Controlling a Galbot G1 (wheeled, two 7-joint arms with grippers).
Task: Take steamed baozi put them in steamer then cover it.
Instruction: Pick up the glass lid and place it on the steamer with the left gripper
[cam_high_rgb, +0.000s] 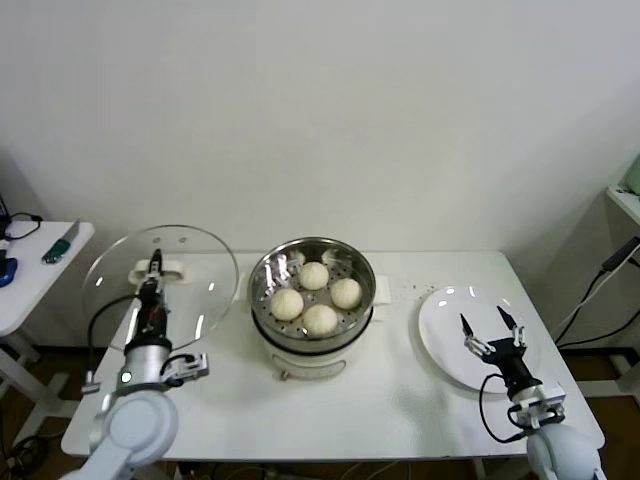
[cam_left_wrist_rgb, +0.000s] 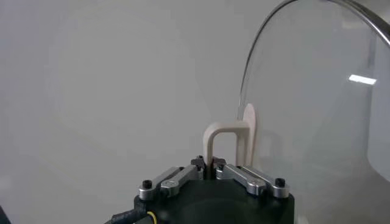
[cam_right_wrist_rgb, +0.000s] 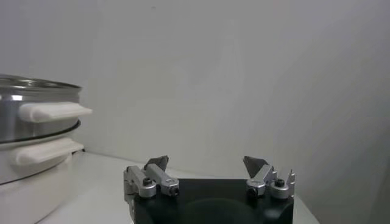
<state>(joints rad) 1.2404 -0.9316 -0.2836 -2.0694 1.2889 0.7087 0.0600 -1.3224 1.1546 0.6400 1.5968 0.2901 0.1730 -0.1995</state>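
Four cream-white baozi (cam_high_rgb: 316, 294) lie in the shiny steel steamer (cam_high_rgb: 361, 271), which stands on a white cooker base at the table's middle. My left gripper (cam_high_rgb: 155, 265) is shut on the white bar handle (cam_left_wrist_rgb: 226, 143) of the glass cover (cam_high_rgb: 195, 270) and holds the cover lifted and tilted, left of the steamer. The cover's rim (cam_left_wrist_rgb: 256, 42) curves up beside the handle in the left wrist view. My right gripper (cam_high_rgb: 490, 328) is open and empty over the white plate (cam_high_rgb: 440, 340) at the right. The steamer's side and handle (cam_right_wrist_rgb: 52, 111) show in the right wrist view.
A white side table (cam_high_rgb: 30, 280) with small items stands at the far left. A shelf edge and cables (cam_high_rgb: 610, 262) are at the far right. The white table's front edge (cam_high_rgb: 330, 450) runs below the cooker.
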